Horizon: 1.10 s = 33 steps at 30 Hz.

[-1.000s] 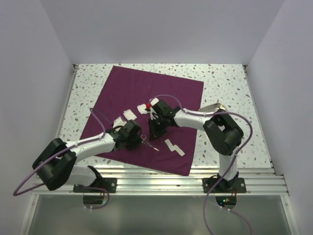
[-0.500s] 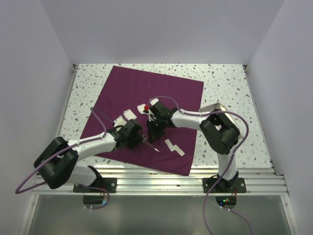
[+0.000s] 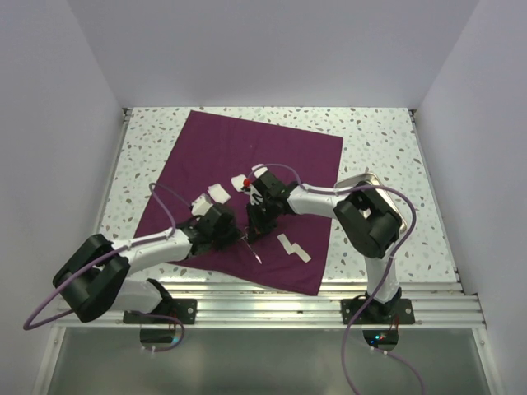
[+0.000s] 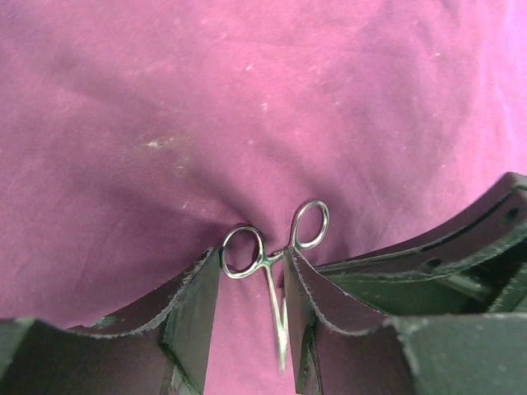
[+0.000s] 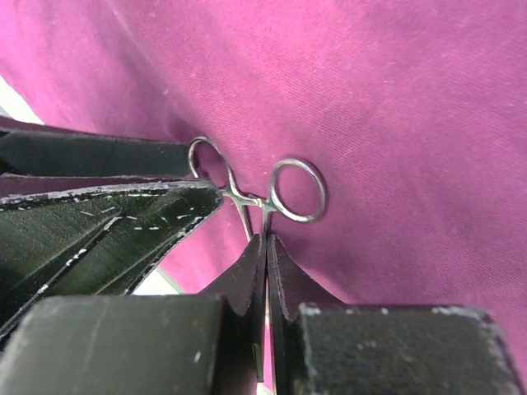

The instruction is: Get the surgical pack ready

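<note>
The purple cloth (image 3: 247,156) is lying spread open and flat on the speckled table (image 3: 379,140), one edge facing the arms. Near its front middle the metal clamp (image 4: 272,261) is resting on the fabric, which is puckering slightly under the ring handles. The right tool (image 5: 265,247) is pinching the clamp's shank just below the rings, its fingers pressed together. The left tool (image 4: 252,251) is straddling the same clamp with its fingers apart, one on each side of the shank, so both tools are crowding it. Two gauze squares (image 3: 219,191) (image 3: 201,202) are lying just beyond the left tool, and a gauze strip (image 3: 292,247) is lying to the right. A small red part (image 3: 247,178) is sitting on the right tool. The right arm is partly covering a silver tray (image 3: 356,180) at the cloth's right edge.
</note>
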{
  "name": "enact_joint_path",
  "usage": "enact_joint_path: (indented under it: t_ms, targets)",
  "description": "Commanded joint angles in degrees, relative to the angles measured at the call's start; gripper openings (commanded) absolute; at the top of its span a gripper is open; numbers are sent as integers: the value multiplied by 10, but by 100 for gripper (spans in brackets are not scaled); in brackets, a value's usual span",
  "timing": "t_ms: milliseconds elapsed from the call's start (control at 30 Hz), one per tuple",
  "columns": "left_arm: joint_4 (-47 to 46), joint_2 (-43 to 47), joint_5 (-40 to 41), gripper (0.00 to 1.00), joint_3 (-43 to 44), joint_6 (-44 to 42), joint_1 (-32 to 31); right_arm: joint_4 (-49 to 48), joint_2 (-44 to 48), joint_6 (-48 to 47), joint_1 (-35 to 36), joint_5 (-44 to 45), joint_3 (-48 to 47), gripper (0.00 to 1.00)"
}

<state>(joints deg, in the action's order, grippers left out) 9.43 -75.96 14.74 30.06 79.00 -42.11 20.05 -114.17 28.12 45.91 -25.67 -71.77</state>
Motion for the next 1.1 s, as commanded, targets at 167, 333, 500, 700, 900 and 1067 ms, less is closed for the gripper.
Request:
enact_joint_path:
  t_ms: [167, 333, 500, 700, 900, 1067]
  targets:
    - [-70, -31, -8, 40, -59, -67, 3, -33, -23, 19, 7, -27, -10, 0]
    - [-80, -27, -9, 30, -70, -75, 3, -21, -14, 6, 6, -5, -12, 0]
    - [-106, -21, -18, 27, -83, -84, 2, -16, -28, 4, 6, -7, -26, 0]
    - [-95, 8, -18, 26, -92, -90, 1, -13, -25, 2, 6, 2, -27, 0]
    - [-95, 42, -26, 20, -106, -83, -7, -12, -20, 1, 6, 1, -29, 0]
    - [-82, 52, -24, 20, -108, -76, -18, -12, -21, 2, 6, 0, -29, 0]
